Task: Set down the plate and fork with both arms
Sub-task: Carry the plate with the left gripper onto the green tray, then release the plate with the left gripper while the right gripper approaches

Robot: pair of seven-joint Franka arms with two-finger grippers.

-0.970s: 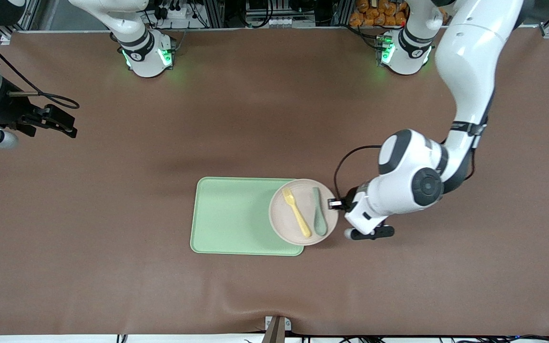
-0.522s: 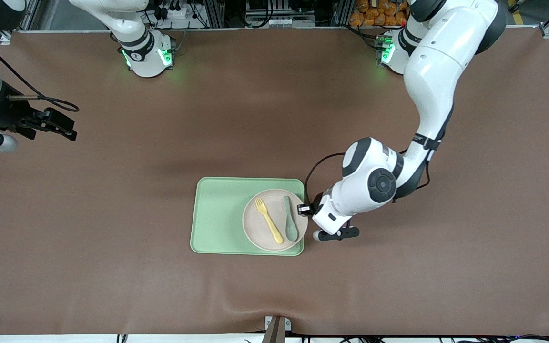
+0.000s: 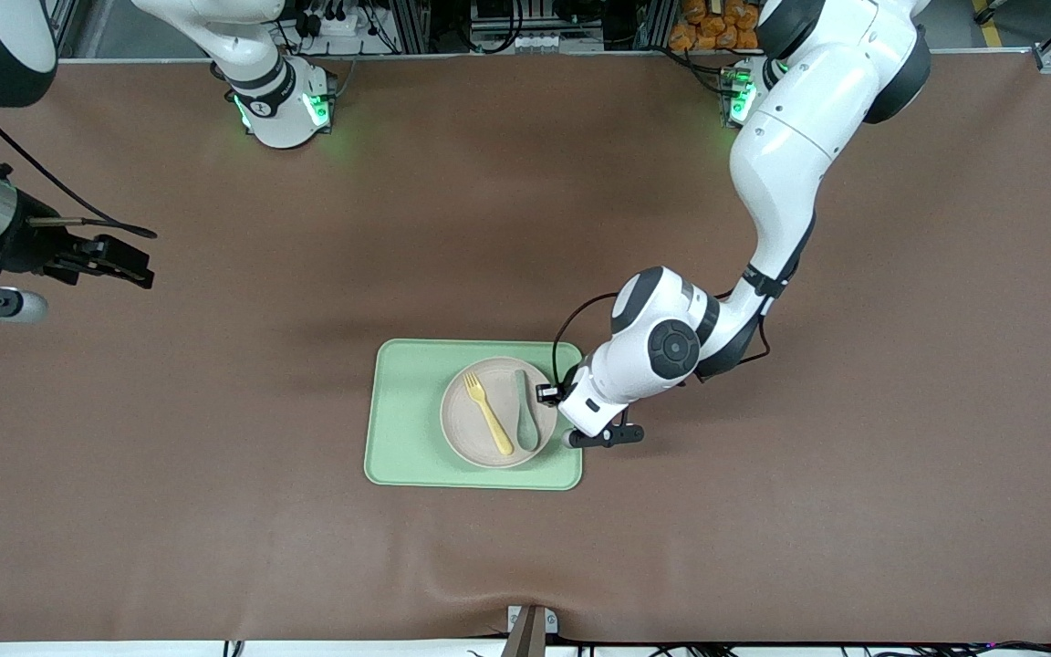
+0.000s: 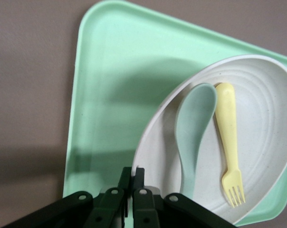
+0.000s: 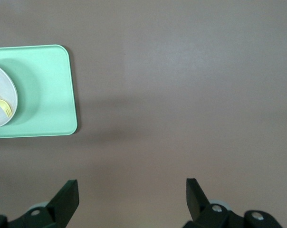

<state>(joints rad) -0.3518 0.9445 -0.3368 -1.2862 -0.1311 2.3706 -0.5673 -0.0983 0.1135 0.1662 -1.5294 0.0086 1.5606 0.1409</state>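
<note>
The pale beige plate (image 3: 480, 438) is over the light-green tray (image 3: 407, 429), toward the tray's end nearer the left arm. The yellow fork (image 3: 487, 413) and a grey-green spoon (image 3: 524, 411) lie side by side in the plate. My left gripper (image 3: 555, 411) is shut on the plate's rim. In the left wrist view, its jaws (image 4: 133, 173) pinch the rim of the plate (image 4: 262, 142), with the spoon (image 4: 193, 137) and fork (image 4: 229, 142) just past them; a shadow falls on the tray (image 4: 115, 85). My right gripper (image 3: 119, 260) is open and empty, waiting over bare table at the right arm's end.
The brown mat covers the whole table. The right wrist view shows its open gripper (image 5: 132, 190) over bare mat, with the tray (image 5: 43, 90), the plate's edge (image 5: 3, 85) and the fork (image 5: 2, 104) farther off. A small bracket (image 3: 530, 630) sits at the table's near edge.
My left arm has carried the plate, with fork and spoon in it, from the tray's edge to over the tray. My right gripper has drifted slightly lower in the front view.
</note>
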